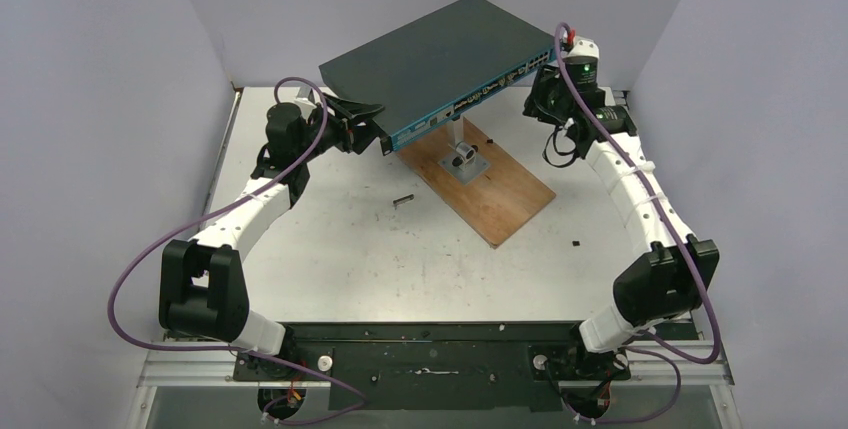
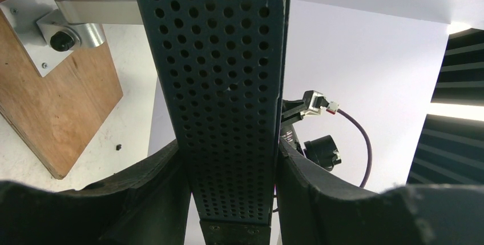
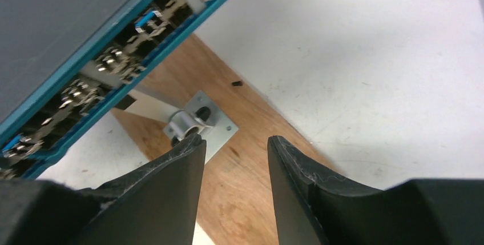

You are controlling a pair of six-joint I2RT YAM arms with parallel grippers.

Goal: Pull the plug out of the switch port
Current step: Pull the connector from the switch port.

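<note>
The switch is a flat dark grey box with a blue front face, held up on a metal post. My left gripper is shut on its left end. In the left wrist view the perforated side fills the gap between my fingers. My right gripper is open and empty, just in front of the face's right end. In the right wrist view the sockets lie up and to the left. One socket holds a small piece with a blue clip. I cannot make out a plug with certainty.
A brown wooden board lies under the switch and carries the post's metal mount. A small dark piece lies on the white table left of the board, and another lies to the right. Walls stand close on three sides.
</note>
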